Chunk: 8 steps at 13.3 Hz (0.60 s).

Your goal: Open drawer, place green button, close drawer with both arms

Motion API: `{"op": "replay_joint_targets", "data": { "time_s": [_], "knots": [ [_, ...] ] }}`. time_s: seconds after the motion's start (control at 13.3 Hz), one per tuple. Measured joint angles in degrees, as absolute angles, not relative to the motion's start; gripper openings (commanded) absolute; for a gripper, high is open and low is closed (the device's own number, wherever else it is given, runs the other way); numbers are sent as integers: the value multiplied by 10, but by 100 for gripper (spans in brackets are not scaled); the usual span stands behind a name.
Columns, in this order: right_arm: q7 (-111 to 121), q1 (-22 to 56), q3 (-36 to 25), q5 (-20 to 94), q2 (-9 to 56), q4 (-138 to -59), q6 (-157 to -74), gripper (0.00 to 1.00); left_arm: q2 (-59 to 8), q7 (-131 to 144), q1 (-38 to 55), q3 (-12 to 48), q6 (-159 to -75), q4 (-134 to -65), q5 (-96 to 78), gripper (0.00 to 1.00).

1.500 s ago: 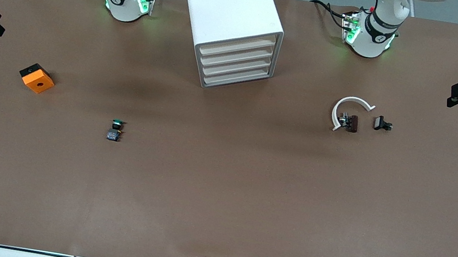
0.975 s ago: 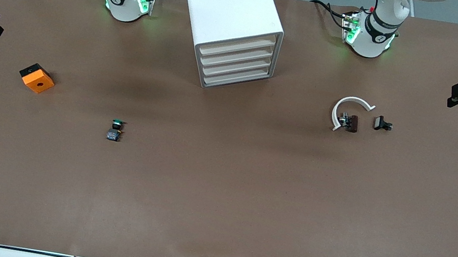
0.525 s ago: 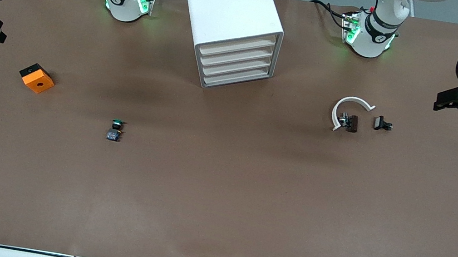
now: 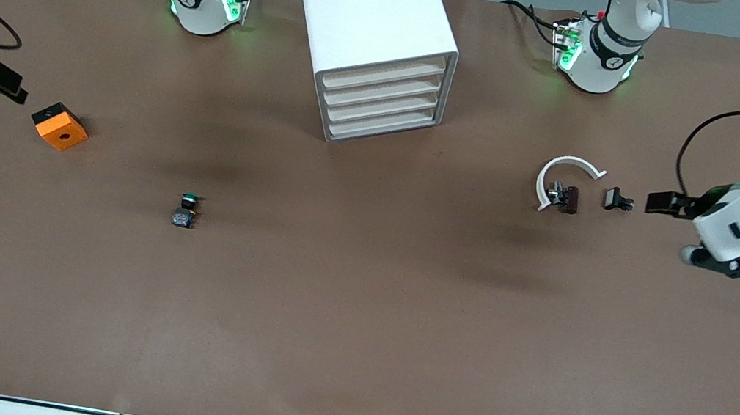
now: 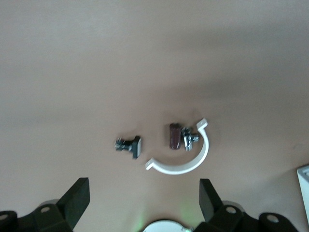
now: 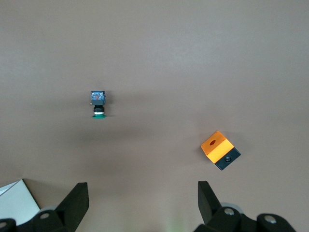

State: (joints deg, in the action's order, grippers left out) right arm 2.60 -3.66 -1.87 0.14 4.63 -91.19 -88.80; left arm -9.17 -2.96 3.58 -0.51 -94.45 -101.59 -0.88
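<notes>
A: Where's the tiny black push-button with the round green cap (image 4: 185,210)?

B: Lying alone on the brown table (image 4: 351,323), a little below mid-height of the front view, toward the right arm's end. It is well apart from the boxy white cabinet (image 4: 372,7) at top centre, and nothing touches it.

A: And the drawer?

B: All four shallow white drawers with beige front strips (image 4: 385,76) sit flush and shut, so I judge the opening step not yet begun.

A: The grippers?

B: The left gripper (image 4: 660,202) hangs over the table just beside a small black clip piece (image 4: 618,200) and a white curved plastic clamp (image 4: 565,168). Its fingers (image 5: 77,199) are spread wide with nothing between them. The right gripper (image 4: 4,81) is over the table beside the orange cube with a hole (image 4: 60,126), its fingers (image 6: 77,200) likewise parted and empty.

A: Why spread out like that?

B: Probably so each arm covers its own end: the right is closer to the push-button, the left free for the drawer.
</notes>
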Motion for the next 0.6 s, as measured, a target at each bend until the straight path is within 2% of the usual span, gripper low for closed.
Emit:
{"op": "replay_joint_targets", "data": {
  "time_s": [0.38, 0.6],
  "knots": [
    [25, -39, -19, 5, 81, -903, -893, 100, -154, 125, 99, 24, -1007, -1028, -11, 100],
    [-26, -35, -14, 50, 96, -906, -909, 100, -186, 247, 154, 26, -1027, -1021, -11, 100]
  ]
}}
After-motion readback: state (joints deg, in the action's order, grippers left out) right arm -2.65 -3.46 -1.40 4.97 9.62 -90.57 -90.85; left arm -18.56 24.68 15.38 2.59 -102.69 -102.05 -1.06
